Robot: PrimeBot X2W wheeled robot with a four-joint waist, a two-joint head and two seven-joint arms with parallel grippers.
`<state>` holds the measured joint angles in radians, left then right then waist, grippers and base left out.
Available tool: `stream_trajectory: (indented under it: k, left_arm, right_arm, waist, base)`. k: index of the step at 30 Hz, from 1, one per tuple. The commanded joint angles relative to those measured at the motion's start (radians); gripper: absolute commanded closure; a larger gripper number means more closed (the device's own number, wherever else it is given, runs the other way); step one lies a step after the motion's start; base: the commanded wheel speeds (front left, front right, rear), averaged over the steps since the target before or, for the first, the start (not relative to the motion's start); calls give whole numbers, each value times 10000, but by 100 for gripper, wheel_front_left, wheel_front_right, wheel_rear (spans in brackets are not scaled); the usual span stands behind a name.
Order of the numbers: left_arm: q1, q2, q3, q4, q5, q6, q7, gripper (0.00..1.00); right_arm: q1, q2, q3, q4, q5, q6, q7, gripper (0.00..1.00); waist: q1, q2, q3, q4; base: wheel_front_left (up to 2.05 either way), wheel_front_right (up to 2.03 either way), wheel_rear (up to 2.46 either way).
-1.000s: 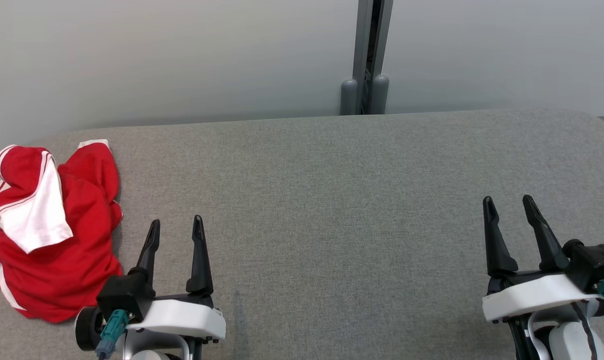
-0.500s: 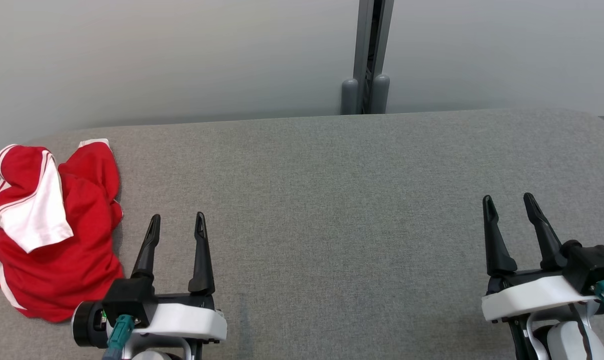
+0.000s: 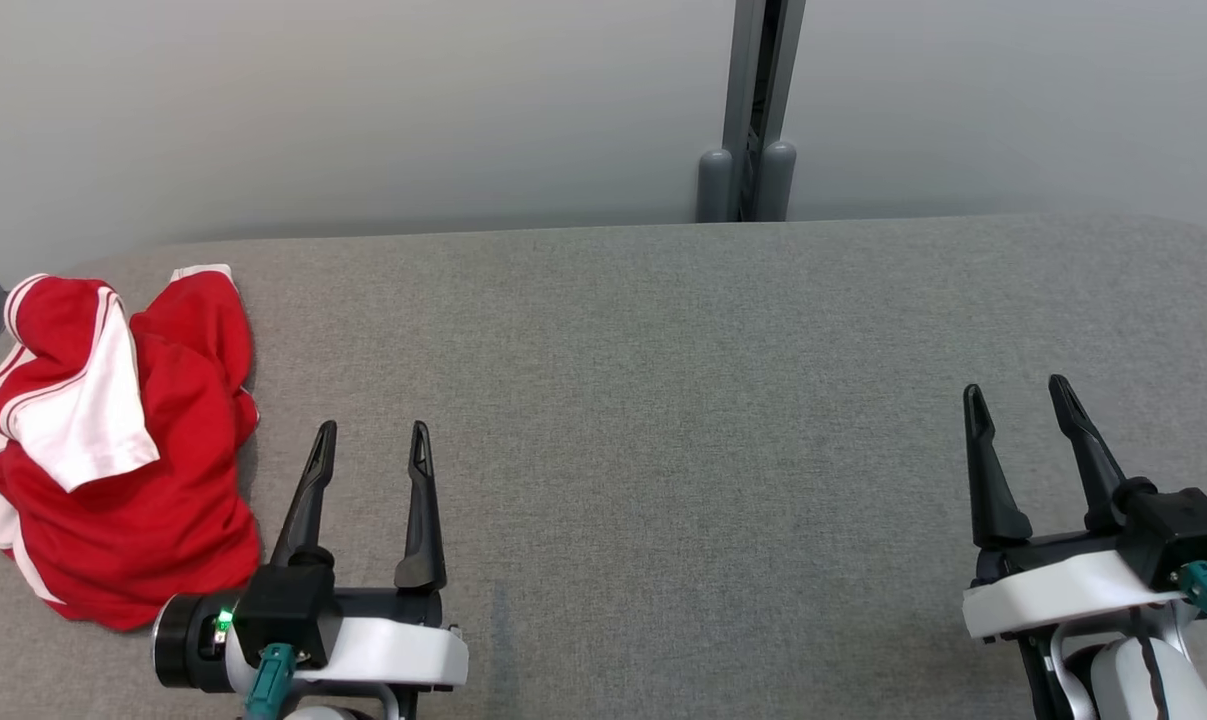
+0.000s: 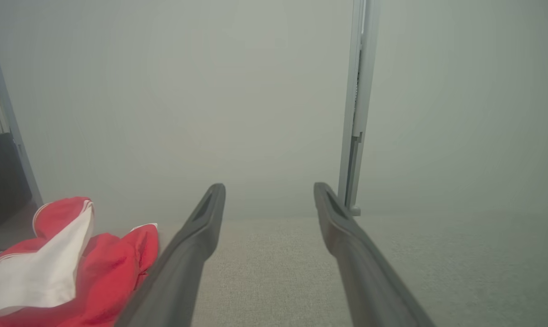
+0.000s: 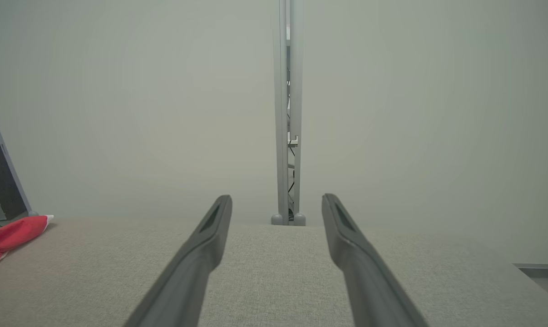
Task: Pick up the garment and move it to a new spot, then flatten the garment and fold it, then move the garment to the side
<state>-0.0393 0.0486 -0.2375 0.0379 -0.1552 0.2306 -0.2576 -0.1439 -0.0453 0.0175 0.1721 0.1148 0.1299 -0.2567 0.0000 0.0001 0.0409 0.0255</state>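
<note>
**Not yet picking up: whole task waiting to be done**

Holding the left end effector [image 3: 374, 428] well above the table [image 3: 663, 400], with both long fingers spread wide and gripping nothing. Pointing it straight ahead toward the wall [image 3: 363, 100], with only bare grey table covering between the fingers in the left wrist view. Keeping the right end effector [image 3: 1015, 388] just as spread and just as empty, well apart at the right end of the table.

Moving outward to the garment [image 3: 143, 480]: red with white stripes and a white panel, lying crumpled in a heap at the left end of the table. Sitting just beside the left end effector's outer finger, apparently not touching it. Leaving the middle of the table as open grey covering. Beyond that, backing onto the pale wall, with a grey post [image 3: 753, 100] rising behind the far edge.

Judging progress: standing at the very start.

- Not yet lifting, moving, flattening, folding or setting the garment aside.
- Probably calling first for swinging the left end effector leftward onto the heap and closing on the cloth.
- After that, carrying the garment toward the open middle, spreading it flat with both end effectors, folding it and shifting it to the side.
</note>
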Motion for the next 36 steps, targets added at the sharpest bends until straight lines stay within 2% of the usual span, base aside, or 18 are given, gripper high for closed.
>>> stream_trajectory:
  k: [1,10,15,26,36]
  left_arm:
    - [-9,36,19,-100,225,108,-92,0]
    - [-51,36,185,-114,58,35,-74,0]
    - [-136,35,208,-128,71,24,-71,0]
    - [185,32,691,-77,-6,11,-70,0]
    - [361,27,823,-52,-30,-132,-70,0]
  right_arm:
    - [-82,-94,14,-63,-197,16,-129,0]
    - [33,-86,217,-74,163,15,-100,0]
    - [60,-83,316,-114,169,15,-89,0]
    - [17,-83,674,7,308,15,-83,0]
    - [120,-87,1223,154,555,15,-82,0]
  waist:
    - [0,-1,43,80]
    - [0,-1,128,510]
    - [0,-1,185,1190]
    - [0,-1,93,3322]
    - [0,-1,-66,4508]
  base:
    - [0,0,0]
    - [0,0,0]
    - [0,0,0]
    - [0,0,0]
    - [0,0,0]
